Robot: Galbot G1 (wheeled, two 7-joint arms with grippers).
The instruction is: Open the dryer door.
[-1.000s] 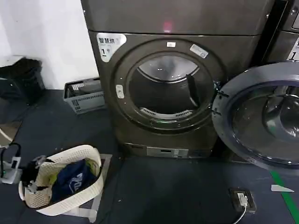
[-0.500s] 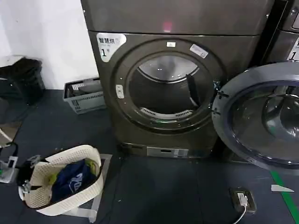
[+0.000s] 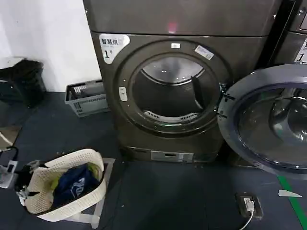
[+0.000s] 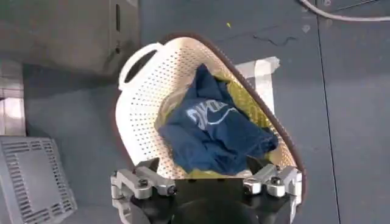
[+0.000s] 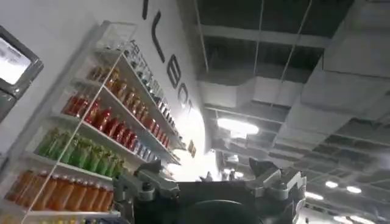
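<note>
The dryer door (image 3: 268, 120) stands swung wide to the right of the machine, hinged at the right edge of the round opening, its grey inner side and dark glass turned toward the room. Its outer rim reaches past the right edge of the head view and hangs just above the floor (image 3: 163, 196). The drum opening (image 3: 172, 93) is fully exposed, with a dark drum fin showing inside near its right edge.

In front of the dryer the dark floor lies open, from the machine's base toward the near edge. A green tape line (image 3: 292, 201) runs along the floor at the far right, and a small black box with a white cable (image 3: 249, 205) sits near it, below the door's lower rim. A grey crate (image 3: 87, 97) rests against the white wall to the left of the dryer.

At the near left corner of the floor a white perforated laundry basket (image 4: 183, 85) tilts on a taped square, holding a navy garment (image 4: 210, 134) over something yellow-green. The left gripper (image 4: 207, 181) hangs directly above the basket's near rim, its fingers spread wide and holding nothing.

The right gripper (image 5: 210, 182) points upward toward a ceiling and a wall of drink shelves (image 5: 91, 146), its fingers spread apart and empty.
</note>
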